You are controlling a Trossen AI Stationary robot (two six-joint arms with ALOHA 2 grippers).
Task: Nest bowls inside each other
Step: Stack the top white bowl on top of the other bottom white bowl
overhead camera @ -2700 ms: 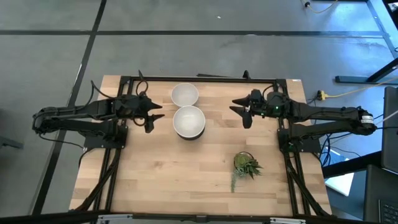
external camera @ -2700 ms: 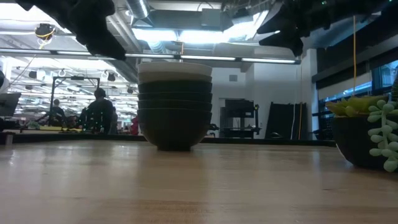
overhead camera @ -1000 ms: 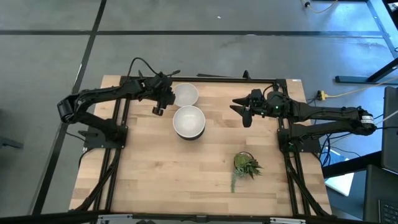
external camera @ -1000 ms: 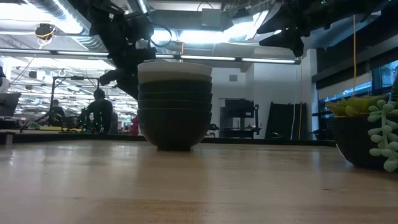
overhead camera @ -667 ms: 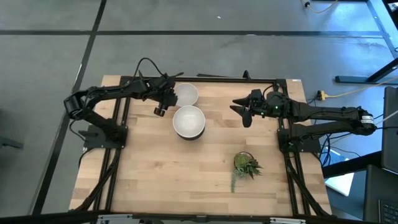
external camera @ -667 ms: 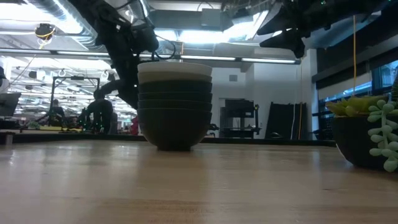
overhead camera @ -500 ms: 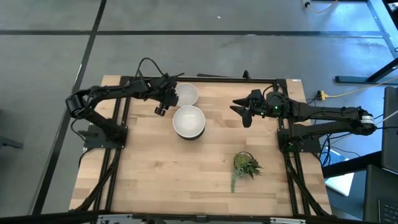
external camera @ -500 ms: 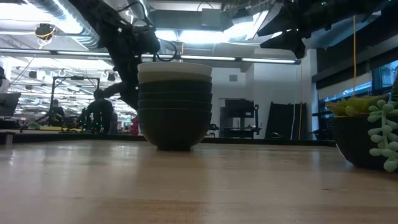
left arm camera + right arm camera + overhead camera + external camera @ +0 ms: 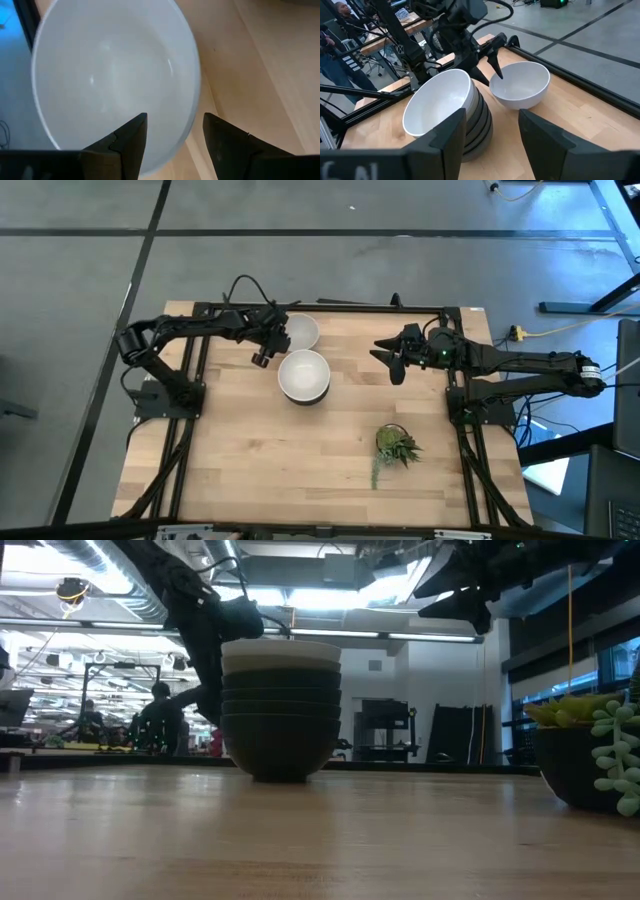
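Note:
A stack of nested bowls (image 9: pixel 304 376) stands mid-table, dark ones below and a white one on top (image 9: pixel 440 102); the low view shows it as a ribbed tower (image 9: pixel 281 710). One white bowl (image 9: pixel 298 332) rests on its base alone, just beyond the stack (image 9: pixel 520 85). My left gripper (image 9: pixel 278 338) is open at this bowl's left rim. In its wrist view (image 9: pixel 172 117) one finger stands over the bowl's inside (image 9: pixel 110 75) and one outside the rim (image 9: pixel 196 95), without visible touch. My right gripper (image 9: pixel 388 360) waits open, right of the stack.
A small potted green plant (image 9: pixel 396 445) sits nearer the front right (image 9: pixel 590 755). The black frame rail (image 9: pixel 330 306) runs along the far edge just behind the lone bowl. Bare wood lies in front of the stack and at the left.
My left arm has edged toward the right and slightly down, closing on the lone white bowl's left rim, fingers still open. The bowls and my right arm have stayed where they were.

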